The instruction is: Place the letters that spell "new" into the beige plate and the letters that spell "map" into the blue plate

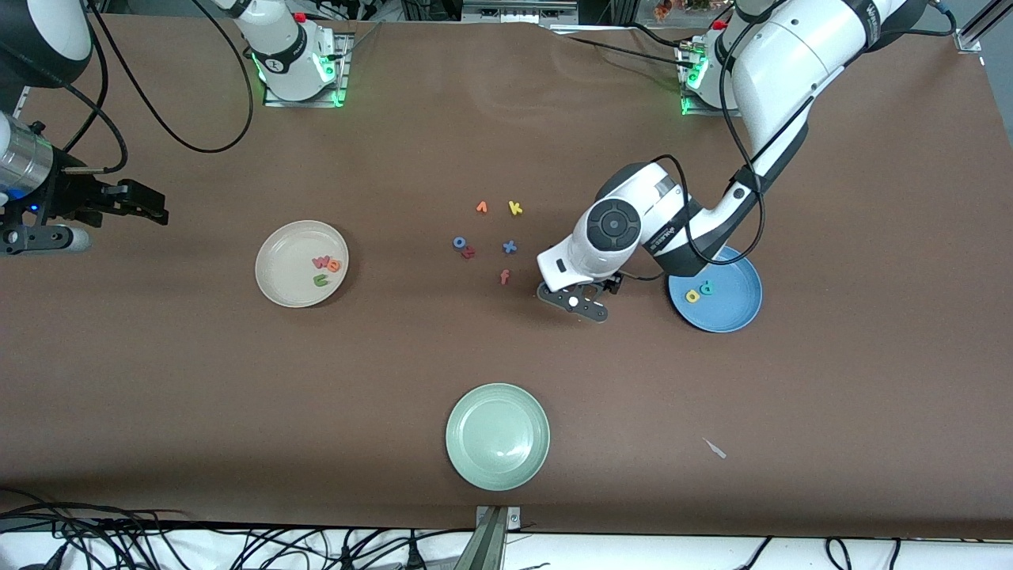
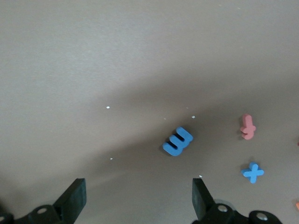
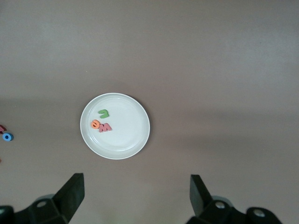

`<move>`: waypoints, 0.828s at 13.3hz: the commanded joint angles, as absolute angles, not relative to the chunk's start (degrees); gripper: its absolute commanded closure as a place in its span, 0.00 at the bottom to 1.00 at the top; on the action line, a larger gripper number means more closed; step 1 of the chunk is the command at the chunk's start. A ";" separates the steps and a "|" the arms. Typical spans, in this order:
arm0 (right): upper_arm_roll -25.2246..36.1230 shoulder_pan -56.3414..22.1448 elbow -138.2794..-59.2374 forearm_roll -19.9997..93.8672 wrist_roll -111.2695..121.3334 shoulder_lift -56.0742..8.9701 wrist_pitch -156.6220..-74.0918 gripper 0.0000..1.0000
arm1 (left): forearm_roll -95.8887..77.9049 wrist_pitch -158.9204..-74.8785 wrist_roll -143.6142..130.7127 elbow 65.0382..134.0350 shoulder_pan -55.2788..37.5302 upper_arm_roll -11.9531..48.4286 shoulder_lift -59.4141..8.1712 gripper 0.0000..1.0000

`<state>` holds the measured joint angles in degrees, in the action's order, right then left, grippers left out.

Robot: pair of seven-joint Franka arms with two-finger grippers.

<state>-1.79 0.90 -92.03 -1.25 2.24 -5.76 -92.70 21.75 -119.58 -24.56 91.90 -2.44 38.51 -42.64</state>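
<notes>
The main risk from here is a poor pinch on the blue m point(image 2: 178, 141): it is tiny, lies flat on the counter point(image 1: 506, 119) and sits askew to the jaws, so it could slip out or get pushed toward the salmon f point(image 2: 247, 126) and blue x point(image 2: 252, 172) nearby. A descent off line might take one of those instead.

The left gripper point(image 1: 576, 301) hangs low over the bare counter between the loose letters and the blue plate point(image 1: 740, 313), jaws wide and empty. In its wrist view the m lies ahead of the fingertips, roughly between their lines, not yet enclosed.

The yellow a point(image 1: 692, 296) and teal p point(image 1: 706, 287) lie in the blue plate. The beige plate point(image 1: 278, 286) holds the olive-green n point(image 1: 320, 279), orange e point(image 1: 334, 266) and pinkish-red w point(image 1: 320, 261). The right gripper point(image 1: 146, 203) waits over the right arm's end of the counter, jaws wide, holding nothing.
</notes>
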 commanded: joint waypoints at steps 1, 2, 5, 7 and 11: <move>-0.79 0.09 -90.18 -0.53 2.90 -6.42 -91.14 0.00 | 23.03 -119.71 -22.59 91.23 -3.78 38.23 -42.89 0.00; -0.79 0.09 -90.09 -0.70 2.90 -6.33 -91.14 0.00 | 22.94 -119.71 -21.63 91.23 -3.78 38.23 -42.98 0.00; -0.70 0.09 -88.77 -0.79 2.90 -6.50 -91.14 0.00 | 22.76 -119.71 -21.27 91.40 -3.78 38.32 -42.98 0.00; -0.70 0.09 -88.77 -0.79 2.90 -6.68 -91.14 0.00 | 22.85 -119.71 -21.18 91.23 -3.78 38.32 -43.68 0.00; -0.79 0.09 -88.68 -1.05 2.11 -6.68 -91.14 0.00 | 24.77 -121.11 -13.41 91.14 -5.62 38.14 -44.56 0.00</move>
<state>-1.36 0.75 -90.65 -1.26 2.24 -5.81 -92.63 22.28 -120.04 -19.12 91.92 -3.96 38.40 -43.94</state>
